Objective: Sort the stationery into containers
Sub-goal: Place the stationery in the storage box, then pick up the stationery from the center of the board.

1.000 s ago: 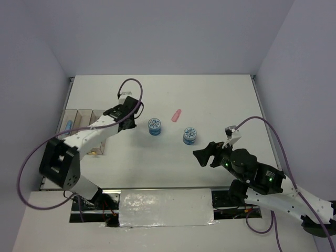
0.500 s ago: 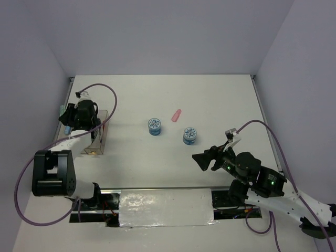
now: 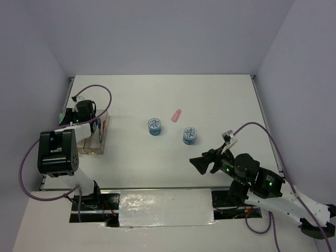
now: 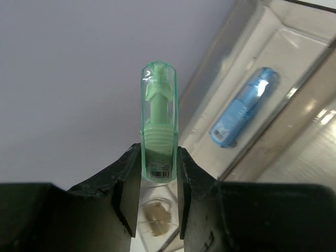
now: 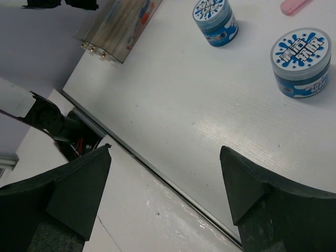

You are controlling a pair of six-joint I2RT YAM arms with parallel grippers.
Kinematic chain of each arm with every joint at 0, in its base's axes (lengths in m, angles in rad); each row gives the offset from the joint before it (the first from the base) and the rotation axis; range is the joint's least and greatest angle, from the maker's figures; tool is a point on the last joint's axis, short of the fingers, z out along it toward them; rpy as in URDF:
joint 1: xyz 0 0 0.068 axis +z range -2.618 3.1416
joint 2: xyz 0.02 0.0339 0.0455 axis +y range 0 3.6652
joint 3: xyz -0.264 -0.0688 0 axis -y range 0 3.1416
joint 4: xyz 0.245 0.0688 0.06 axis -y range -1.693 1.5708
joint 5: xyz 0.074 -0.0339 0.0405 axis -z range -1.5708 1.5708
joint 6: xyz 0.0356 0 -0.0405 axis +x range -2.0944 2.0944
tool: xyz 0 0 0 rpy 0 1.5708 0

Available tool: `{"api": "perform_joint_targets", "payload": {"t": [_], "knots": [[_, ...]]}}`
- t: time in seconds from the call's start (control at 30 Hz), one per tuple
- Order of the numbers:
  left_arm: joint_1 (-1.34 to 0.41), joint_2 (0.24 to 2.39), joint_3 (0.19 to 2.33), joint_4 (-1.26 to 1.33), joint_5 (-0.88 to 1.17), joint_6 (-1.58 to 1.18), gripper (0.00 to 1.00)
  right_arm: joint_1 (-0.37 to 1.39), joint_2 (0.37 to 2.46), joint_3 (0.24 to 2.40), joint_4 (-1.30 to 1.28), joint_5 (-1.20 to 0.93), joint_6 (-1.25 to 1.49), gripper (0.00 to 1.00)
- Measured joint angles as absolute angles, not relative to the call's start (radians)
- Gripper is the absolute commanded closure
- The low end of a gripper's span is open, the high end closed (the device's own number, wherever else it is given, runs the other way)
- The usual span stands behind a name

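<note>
The green bar (image 4: 159, 126) stands upright between the left fingers (image 4: 132, 194), pinched at its lower end where a small barcode label shows, its clear cap pointing away from the wrist camera. The fingers are closed partway, gripping it on both sides. It is held at the far left of the table (image 3: 220, 100), over the row of clear bins (image 3: 100, 139) by the side wall; which compartment lies under it cannot be told. In one compartment just to its right a light-blue bar (image 4: 244, 107) lies flat along the bin's length.

Farther out, mid-table, two round blue jars sit apart from each other — one (image 3: 155, 126) nearer the bins, the other (image 3: 190, 135) to its right. A pink bar (image 3: 177, 115) lies beyond and between them, touching neither.

The right fingers (image 5: 79, 194) are spread wide and hold nothing — they hang over the near edge of the table, with the jars ahead of them. From that wrist camera, red and blue shapes show faintly through the bins' wall.
</note>
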State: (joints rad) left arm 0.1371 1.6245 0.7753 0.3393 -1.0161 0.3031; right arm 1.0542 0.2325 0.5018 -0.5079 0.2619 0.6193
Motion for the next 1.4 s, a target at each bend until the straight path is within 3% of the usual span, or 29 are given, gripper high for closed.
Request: {"api": "perform_joint_targets", "payload": {"t": [0.03,0.1,0.13,0.37,0.6,0.83,0.97,1.07,1.2,1.4], "knots": [[0.138,1.633,0.780,0.323,-1.004,0.284,0.57,1.054,0.239,0.503,-0.507,0.258,0.619,0.07],[0.139,1.639,0.788,0.285,-0.979,0.261,0.03,1.054,0.255,0.504,-0.500,0.253,0.616,0.04],[0.140,1.640,0.791,0.273,-0.968,0.253,0.01,1.054,0.264,0.505,-0.496,0.251,0.615,0.03],[0.149,1.608,0.825,0.233,-0.935,0.206,0.01,1.054,0.323,0.541,-0.481,0.246,0.605,0.00],[0.137,1.423,0.918,0.066,-0.890,0.067,0.01,1.054,0.413,0.573,-0.462,0.286,0.588,0.00],[0.081,1.116,1.201,-0.233,-0.350,-0.285,0.01,1.009,0.707,0.729,-0.488,0.422,0.570,0.00],[0.081,0.908,1.096,-0.290,-0.112,-0.381,0.01,0.911,0.921,0.846,-0.454,0.431,0.581,0.00],[0.045,0.854,0.980,-0.326,0.000,-0.425,0.01,0.898,0.958,0.841,-0.442,0.447,0.615,0.00],[-0.098,0.905,0.911,-0.422,0.033,-0.457,0.01,0.874,0.948,0.838,-0.423,0.455,0.639,0.01],[-0.122,0.778,0.890,-0.479,0.046,-0.467,0.01,0.722,1.289,1.117,-0.439,0.415,0.633,0.03]]}}
